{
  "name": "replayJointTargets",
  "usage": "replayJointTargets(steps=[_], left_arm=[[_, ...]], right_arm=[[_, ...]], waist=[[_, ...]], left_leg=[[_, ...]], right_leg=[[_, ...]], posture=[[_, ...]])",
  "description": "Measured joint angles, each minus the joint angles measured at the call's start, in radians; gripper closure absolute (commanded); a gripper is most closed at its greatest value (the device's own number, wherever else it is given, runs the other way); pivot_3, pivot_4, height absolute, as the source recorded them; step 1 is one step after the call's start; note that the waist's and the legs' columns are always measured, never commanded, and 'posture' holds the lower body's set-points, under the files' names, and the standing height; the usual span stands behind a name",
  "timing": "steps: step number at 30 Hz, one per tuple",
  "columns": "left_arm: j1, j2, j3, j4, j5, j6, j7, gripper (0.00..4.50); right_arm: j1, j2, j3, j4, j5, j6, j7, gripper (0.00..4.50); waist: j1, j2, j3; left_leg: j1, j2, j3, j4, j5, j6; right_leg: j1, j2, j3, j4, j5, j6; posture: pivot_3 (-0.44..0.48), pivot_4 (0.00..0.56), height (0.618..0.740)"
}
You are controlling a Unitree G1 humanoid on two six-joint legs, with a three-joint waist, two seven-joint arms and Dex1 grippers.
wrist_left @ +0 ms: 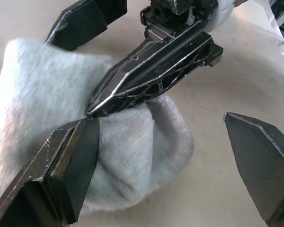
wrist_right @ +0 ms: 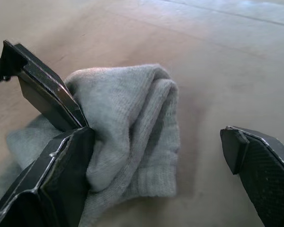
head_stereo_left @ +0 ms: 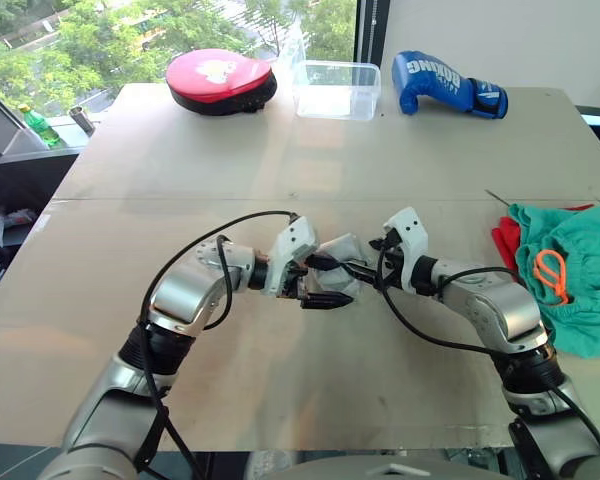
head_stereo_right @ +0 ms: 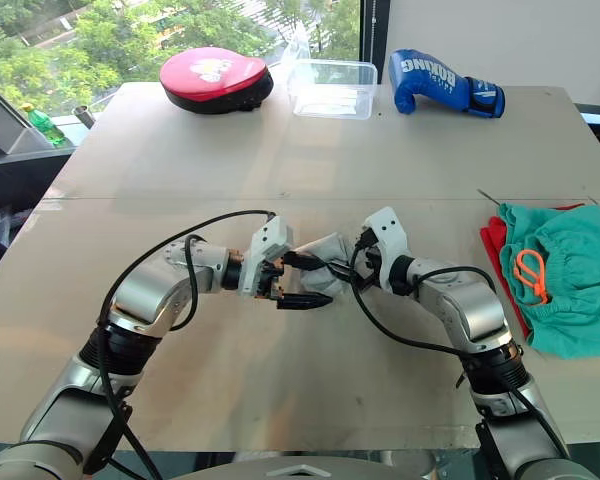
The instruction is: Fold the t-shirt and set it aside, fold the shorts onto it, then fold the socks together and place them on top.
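Observation:
The light grey socks [head_stereo_left: 342, 249] lie as a folded bundle in the middle of the table [head_stereo_left: 280, 170]. My left gripper [head_stereo_left: 327, 282] reaches in from the left and is open, one finger [wrist_left: 71, 165] resting on the socks [wrist_left: 132, 151], the other clear of them. My right gripper [head_stereo_left: 363, 268] comes from the right, also open, with one finger [wrist_right: 61, 175] against the socks [wrist_right: 132, 123]. At the right edge the teal-green shorts [head_stereo_left: 575, 285] with an orange drawstring [head_stereo_left: 550, 275] lie on the red t-shirt [head_stereo_left: 505, 241], mostly hidden beneath.
Along the far edge sit a red round pad [head_stereo_left: 220, 80], a clear plastic container [head_stereo_left: 337, 88] and a blue boxing glove [head_stereo_left: 448, 86]. A green bottle [head_stereo_left: 38, 122] stands off the table at the far left.

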Motion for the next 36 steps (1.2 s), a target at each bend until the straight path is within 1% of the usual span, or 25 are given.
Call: replayJointTargets(steps=[1,2,4,5,6,7,8,12,16,18,21,24,25,28,29,30,31,33,36], left_arm=[[0.002,0.011,0.011,0.0,0.0,-0.003,0.0,0.0],[0.002,0.013,0.017,0.0,0.0,-0.004,0.0,0.0],[0.006,0.026,0.034,0.0,0.0,-0.011,0.001,0.0],[0.008,0.032,0.042,0.0,0.0,-0.013,0.001,0.0],[0.011,0.037,0.049,0.0,0.0,-0.015,0.001,0.0],[0.013,0.041,0.058,0.0,0.0,-0.016,0.001,0.0],[0.013,0.049,0.067,0.0,0.0,-0.019,0.001,0.0],[0.019,0.068,0.086,-0.026,-0.003,-0.035,-0.008,0.0],[0.019,0.077,0.114,-0.077,-0.026,-0.05,-0.03,0.0],[0.012,0.072,0.129,-0.113,-0.056,-0.049,-0.036,0.0],[-0.022,0.053,0.15,-0.17,-0.112,-0.034,-0.037,0.0],[-0.07,0.026,0.159,-0.223,-0.149,-0.029,-0.023,0.0],[-0.083,0.015,0.159,-0.227,-0.151,-0.03,-0.018,0.0],[-0.126,-0.031,0.147,-0.232,-0.152,-0.045,0.0,0.0],[-0.131,-0.038,0.145,-0.229,-0.152,-0.053,0.001,0.0],[-0.152,-0.066,0.14,-0.223,-0.152,-0.059,0.003,0.0],[-0.16,-0.072,0.139,-0.222,-0.152,-0.063,0.003,0.0],[-0.202,-0.105,0.132,-0.212,-0.152,-0.071,0.002,0.0],[-0.226,-0.11,0.119,-0.208,-0.15,-0.085,0.0,0.0]], right_arm=[[-0.004,0.0,0.008,0.009,-0.001,-0.003,0.021,1.8],[-0.005,0.0,0.01,0.012,-0.001,-0.004,0.027,2.14],[-0.015,0.0,0.018,0.026,-0.001,-0.009,0.058,3.14],[-0.018,0.0,0.022,0.03,-0.001,-0.014,0.072,3.53],[-0.02,0.0,0.023,0.035,-0.002,-0.021,0.078,4.1],[-0.021,-0.001,0.023,0.037,-0.002,-0.023,0.082,4.4],[-0.022,-0.003,0.023,0.039,-0.003,-0.027,0.09,4.46],[-0.015,-0.002,-0.003,0.033,0.008,-0.022,0.096,4.46],[0.016,-0.023,-0.087,-0.045,0.086,0.075,0.091,4.46],[0.031,-0.054,-0.197,-0.138,0.167,0.18,0.066,4.46],[0.045,-0.095,-0.4,-0.273,0.296,0.313,0.015,4.46],[0.065,-0.154,-0.606,-0.374,0.424,0.435,-0.03,4.46],[0.075,-0.177,-0.659,-0.383,0.454,0.464,-0.039,4.46],[0.118,-0.316,-0.917,-0.377,0.525,0.557,-0.071,4.46],[0.125,-0.347,-0.978,-0.373,0.533,0.567,-0.078,4.46],[0.161,-0.401,-1.046,-0.364,0.548,0.586,-0.075,4.46],[0.17,-0.419,-1.067,-0.354,0.549,0.596,-0.075,4.46],[0.228,-0.494,-1.154,-0.318,0.554,0.622,-0.058,4.46],[0.281,-0.559,-1.243,-0.272,0.538,0.628,-0.054,4.46]], waist=[[0.0,0.0,0.0],[0.0,0.0,0.0],[0.0,0.0,0.0],[0.0,0.0,0.0],[0.0,0.0,0.0],[0.0,0.0,0.0],[0.0,0.0,0.0],[0.001,0.0,0.0],[0.008,0.001,0.0],[0.011,0.001,0.001],[0.015,0.001,0.001],[0.012,0.001,0.001],[0.012,0.001,0.001],[0.019,0.002,0.001],[0.019,0.002,0.001],[0.018,0.002,0.001],[0.018,0.002,0.001],[0.018,0.003,0.001],[0.011,0.003,0.001]], left_leg=[[0.001,0.0,0.0,0.0,0.0,0.0],[0.001,0.0,0.0,0.0,0.0,0.0],[0.002,0.0,0.0,0.0,0.0,0.0],[0.002,0.0,0.0,0.0,0.0,0.0],[0.002,0.0,0.0,0.0,0.0,0.0],[0.002,0.0,0.0,0.0,0.0,0.0],[0.002,0.0,0.0,0.001,0.0,0.0],[0.002,0.0,0.0,0.001,0.0,0.0],[-0.001,0.0,0.0,0.002,0.0,0.0],[-0.002,0.0,-0.001,0.004,0.0,0.0],[-0.003,0.0,-0.001,0.004,0.0,0.0],[-0.002,0.0,-0.001,0.004,0.0,0.0],[-0.002,0.0,-0.001,0.005,0.0,0.0],[-0.003,-0.001,0.0,0.006,0.0,0.0],[-0.002,-0.001,0.0,0.006,0.0,0.001],[-0.002,-0.001,0.0,0.006,0.0,0.001],[-0.002,-0.001,0.0,0.006,0.0,0.001],[-0.002,-0.001,0.001,0.006,0.0,0.001],[-0.001,-0.001,0.002,0.006,0.0,0.001]], right_leg=[[0.001,0.0,0.0,0.0,0.0,0.0],[0.001,0.0,0.0,0.001,0.0,0.0],[0.001,0.0,0.0,0.001,0.0,0.0],[0.001,0.0,0.0,0.002,0.0,0.0],[0.001,0.0,0.0,0.002,0.0,0.0],[0.001,0.0,0.0,0.002,0.0,0.0],[0.001,0.0,0.0,0.002,0.0,0.0],[0.001,0.0,0.0,0.003,0.0,0.0],[0.0,0.0,0.0,0.002,0.0,0.0],[0.0,0.0,0.0,0.002,0.0,0.0],[0.0,-0.001,-0.001,0.002,0.0,0.0],[0.001,0.0,-0.001,0.002,0.0,0.0],[0.001,0.0,-0.001,0.003,0.0,0.0],[0.001,-0.001,0.0,0.002,0.0,0.0],[0.001,-0.001,0.0,0.002,0.0,0.0],[0.001,-0.001,0.0,0.002,0.0,0.0],[0.001,0.0,0.0,0.002,0.0,0.0],[0.001,0.0,0.001,0.002,0.0,0.0],[0.002,0.0,0.002,0.002,0.0,0.0]], posture=[[0.0,0.15,0.731],[0.0,0.15,0.731],[0.0,0.15,0.731],[0.0,0.15,0.731],[0.0,0.15,0.731],[0.0,0.15,0.731],[0.0,0.15,0.731],[0.0,0.15,0.731],[0.0,0.15,0.731],[0.0,0.15,0.731],[0.0,0.15,0.731],[0.0,0.15,0.731],[0.0,0.15,0.731],[0.0,0.15,0.731],[0.0,0.15,0.731],[0.0,0.15,0.731],[0.0,0.15,0.731],[0.0,0.15,0.731],[0.0,0.15,0.731]])
